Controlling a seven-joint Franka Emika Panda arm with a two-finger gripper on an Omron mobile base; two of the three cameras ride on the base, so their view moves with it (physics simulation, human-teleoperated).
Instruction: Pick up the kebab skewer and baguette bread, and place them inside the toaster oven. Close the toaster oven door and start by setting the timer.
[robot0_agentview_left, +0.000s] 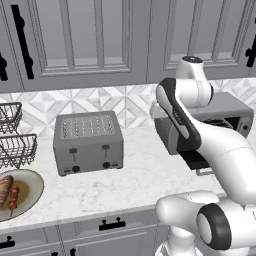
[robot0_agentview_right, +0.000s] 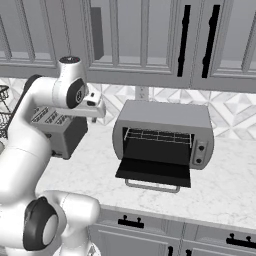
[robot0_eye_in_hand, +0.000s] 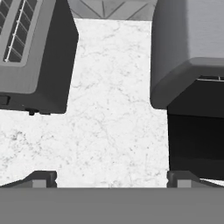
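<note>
- A kebab skewer (robot0_agentview_left: 14, 196) and baguette bread (robot0_agentview_left: 4, 189) lie side by side on a tan plate (robot0_agentview_left: 31, 190) at 8 o'clock in the left base view, well apart from the arm.
- The skewer looks light and thin, best pinched mid-stick; the loaf seems firm, best gripped across its width.
- The toaster oven (robot0_agentview_right: 165, 134), door (robot0_agentview_right: 154, 171) dropped open, holds a bare wire rack (robot0_agentview_right: 157, 135).
- The gripper (robot0_eye_in_hand: 112, 178) hangs wide open and empty over the counter (robot0_eye_in_hand: 113, 109) (between pop-up toaster (robot0_agentview_left: 88, 141) and oven).

A grey pop-up toaster (robot0_agentview_left: 88, 142) stands on the marble counter (robot0_agentview_left: 135, 175), right of a plate (robot0_agentview_left: 27, 192) and wire baskets (robot0_agentview_left: 15, 145).
</note>
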